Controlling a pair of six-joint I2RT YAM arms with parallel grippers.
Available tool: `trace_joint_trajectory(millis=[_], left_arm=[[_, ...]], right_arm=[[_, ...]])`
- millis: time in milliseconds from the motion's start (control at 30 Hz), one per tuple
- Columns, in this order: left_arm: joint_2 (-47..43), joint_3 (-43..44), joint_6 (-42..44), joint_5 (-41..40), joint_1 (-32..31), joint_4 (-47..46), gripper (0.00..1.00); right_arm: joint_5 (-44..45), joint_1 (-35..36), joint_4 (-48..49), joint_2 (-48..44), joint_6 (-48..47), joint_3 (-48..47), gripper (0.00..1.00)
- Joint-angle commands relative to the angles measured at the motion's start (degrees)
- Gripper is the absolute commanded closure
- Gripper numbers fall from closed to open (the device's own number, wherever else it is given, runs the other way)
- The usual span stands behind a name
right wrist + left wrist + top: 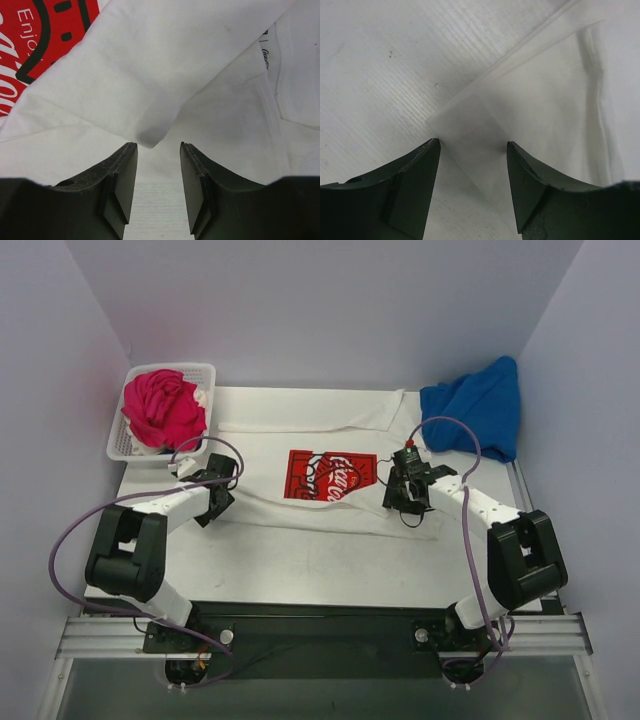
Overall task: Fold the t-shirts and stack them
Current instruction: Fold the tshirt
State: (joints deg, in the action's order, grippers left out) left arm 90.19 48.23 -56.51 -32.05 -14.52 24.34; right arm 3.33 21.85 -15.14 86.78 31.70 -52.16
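Note:
A large white t-shirt [300, 435] with a red chest print [325, 476] lies spread across the table. My left gripper [213, 483] is low at the shirt's left edge. Its jaws are open in the left wrist view, straddling a flat corner of the white cloth [470, 125], and my left gripper [473, 145] clamps nothing. My right gripper [400, 492] sits at the shirt's right side, also open. In the right wrist view a folded-over flap of the white t-shirt [145, 75] ends in a tip just ahead of my right gripper [158, 146]. The red print [45, 45] shows at upper left.
A white lattice basket [122, 440] at the back left holds a crumpled magenta-pink shirt [160, 408] with a bit of white cloth beside it. A bright blue shirt [475, 412] is heaped at the back right against the wall. Walls enclose the table on three sides.

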Motion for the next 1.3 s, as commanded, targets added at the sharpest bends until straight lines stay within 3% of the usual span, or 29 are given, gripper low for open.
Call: trace_joint_trajectory(millis=[0, 267, 500, 833, 933, 1067, 1267], left_arm=[[1.74, 0.46, -2.72, -1.87, 0.11, 3.87, 0.34], [3.06, -0.15, -6.59, -1.18, 0.9, 8.71, 0.39], [-2.64, -3.14, -8.0, -0.56, 1.43, 11.78, 0.54], [-9.85, -6.3, -5.19, 1.29, 1.34, 10.03, 0.56], [-12.22, -6.22, -4.31, 1.38, 1.25, 9.94, 0.56], [-14.6, -6.04, -3.61, 0.94, 1.34, 10.73, 0.56], [-16.63, -6.39, -3.34, 0.24, 1.34, 11.79, 0.57]], right_arm=[[-1.22, 0.3, 0.37, 1.63, 0.64, -1.1, 0.6], [-1.14, 0.3, 0.37, 2.77, 0.64, -1.36, 0.61], [-2.8, 0.3, 1.25, 4.79, 0.38, -2.15, 0.61], [-7.55, 1.62, 3.44, 7.26, 0.29, -2.07, 0.61], [-7.99, 1.8, 4.15, 8.13, 0.38, -2.76, 0.69], [-7.9, 2.06, 4.06, 9.28, -0.24, -4.52, 1.0], [-6.15, 2.5, 2.48, 8.05, -1.73, -9.61, 1.0]])
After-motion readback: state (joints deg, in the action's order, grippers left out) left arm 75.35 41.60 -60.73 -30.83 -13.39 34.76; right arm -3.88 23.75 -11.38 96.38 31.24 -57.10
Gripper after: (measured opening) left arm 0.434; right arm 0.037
